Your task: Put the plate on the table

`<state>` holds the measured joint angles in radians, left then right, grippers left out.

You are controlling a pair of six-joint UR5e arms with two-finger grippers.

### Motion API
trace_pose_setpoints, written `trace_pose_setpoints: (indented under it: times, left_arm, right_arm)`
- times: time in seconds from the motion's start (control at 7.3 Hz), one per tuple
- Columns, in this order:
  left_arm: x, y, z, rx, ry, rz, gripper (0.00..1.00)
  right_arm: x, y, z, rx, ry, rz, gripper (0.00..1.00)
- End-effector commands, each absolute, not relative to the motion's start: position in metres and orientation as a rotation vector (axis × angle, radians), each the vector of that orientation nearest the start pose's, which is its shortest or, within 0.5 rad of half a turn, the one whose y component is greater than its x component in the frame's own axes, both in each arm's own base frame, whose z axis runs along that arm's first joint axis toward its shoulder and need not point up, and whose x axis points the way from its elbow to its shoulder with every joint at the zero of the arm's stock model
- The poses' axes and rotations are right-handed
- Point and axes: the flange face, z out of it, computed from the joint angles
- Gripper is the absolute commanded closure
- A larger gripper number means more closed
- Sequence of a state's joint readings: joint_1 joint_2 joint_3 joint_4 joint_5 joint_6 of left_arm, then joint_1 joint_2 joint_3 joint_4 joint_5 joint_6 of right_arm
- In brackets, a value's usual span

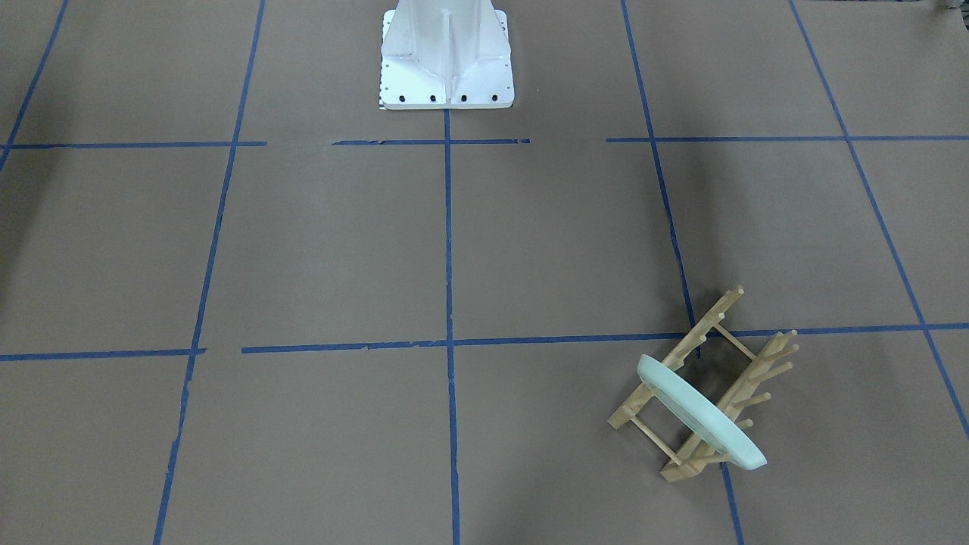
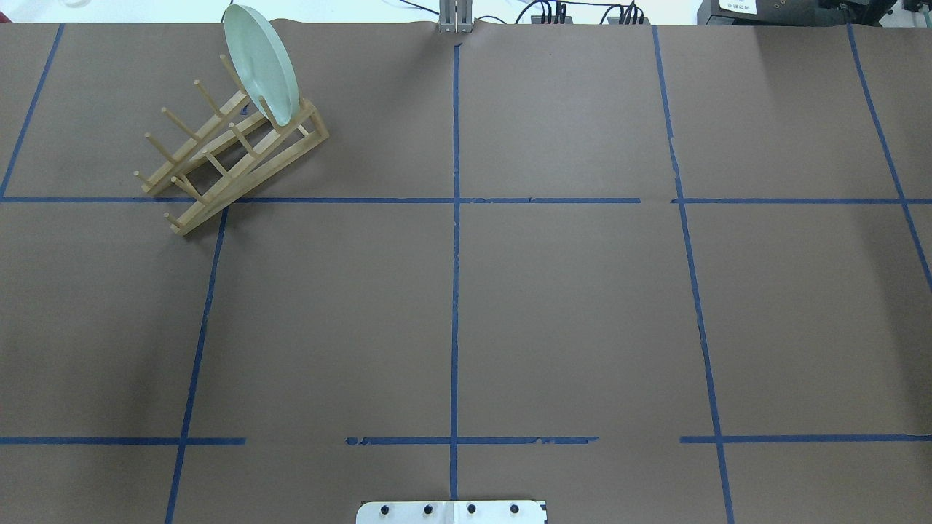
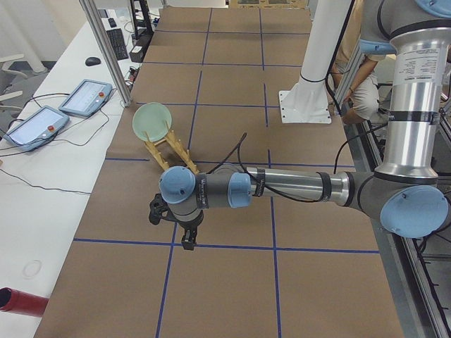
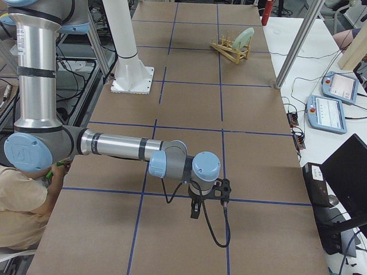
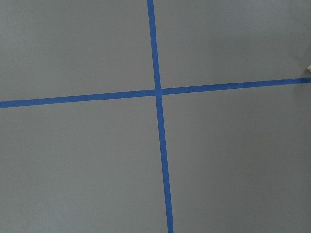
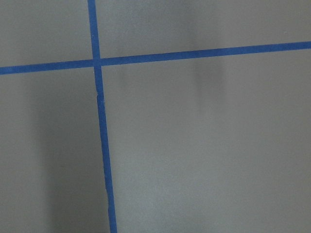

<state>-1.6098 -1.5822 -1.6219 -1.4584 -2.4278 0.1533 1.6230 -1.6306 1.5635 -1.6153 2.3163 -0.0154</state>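
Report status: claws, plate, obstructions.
Left claw and right claw over table, apart from plate; open or shut, cannot tell. Plate on edge in rack, untouched. Nothing seen in the way.

White side desk point(image 3: 49, 218), aluminium post point(image 3: 104, 49), keyboard point(image 3: 117, 42).

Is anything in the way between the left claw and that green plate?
Nothing visible stands on the table between the left gripper and the plate. The plate itself stands on edge between pegs of the rack, which hem it in.
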Motion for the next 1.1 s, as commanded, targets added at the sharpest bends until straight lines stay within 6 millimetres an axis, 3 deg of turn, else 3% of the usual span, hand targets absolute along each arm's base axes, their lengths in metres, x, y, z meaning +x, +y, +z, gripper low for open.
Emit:
trace_pose_setpoints:
  times: [0.0, 0.27, 0.41, 0.55, 0.68, 0.82, 0.96]
  left_arm:
    - [-0.079, -0.494, 0.641, 0.022, 0.844, 0.079, 0.0]
    - [-0.09, -0.492, 0.638, 0.042, 0.691, 0.101, 0.0]
    - [-0.089, -0.489, 0.638, 0.045, 0.711, 0.099, 0.0]
    - [-0.085, -0.492, 0.653, 0.037, 0.736, 0.097, 0.0]
    - [-0.075, -0.498, 0.637, 0.075, 0.876, 0.079, 0.0]
    - [-0.056, -0.515, 0.601, 0.045, 1.07, -0.075, 0.0]
    - [-0.037, -0.533, 0.569, 0.037, 1.11, -0.186, 0.0]
  right_arm:
    - [0.089, -0.453, 0.697, -0.082, -0.748, 0.077, 0.0]
    - [0.089, -0.453, 0.697, -0.082, -0.748, 0.077, 0.0]
    - [0.089, -0.453, 0.697, -0.082, -0.748, 0.077, 0.0]
    - [0.089, -0.453, 0.697, -0.082, -0.748, 0.077, 0.0]
    - [0.089, -0.453, 0.697, -0.081, -0.748, 0.075, 0.0]
    - [0.089, -0.453, 0.697, -0.082, -0.748, 0.077, 0.0]
    - [0.089, -0.453, 0.697, -0.082, -0.748, 0.077, 0.0]
